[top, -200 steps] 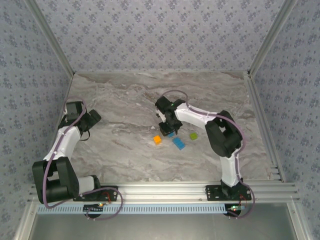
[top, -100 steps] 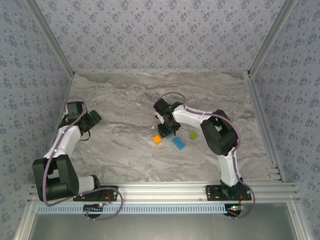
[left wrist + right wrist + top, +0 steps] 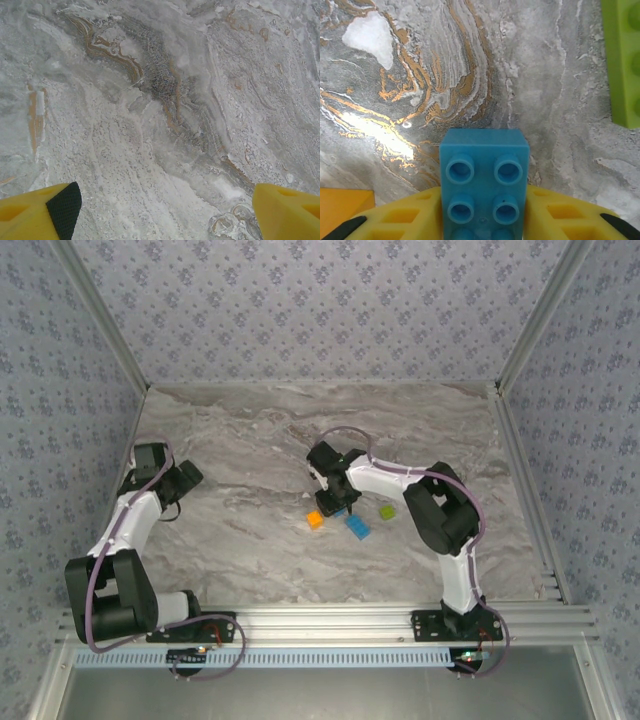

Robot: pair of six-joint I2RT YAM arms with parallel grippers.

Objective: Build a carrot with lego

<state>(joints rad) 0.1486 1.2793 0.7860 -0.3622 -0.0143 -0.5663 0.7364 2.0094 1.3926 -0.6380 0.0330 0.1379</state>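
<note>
A blue lego brick (image 3: 484,175) sits studs-up, between the yellow fingers of the right gripper (image 3: 483,222). Beside it on the marble table (image 3: 420,75) lie an orange brick (image 3: 342,207) to its left and a lime-green brick (image 3: 625,65) to its right. Well apart from it, the left gripper (image 3: 162,205) is spread wide.

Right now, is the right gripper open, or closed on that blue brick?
Still partly open: the yellow fingers of the right gripper are on both sides of the blue brick.
</note>
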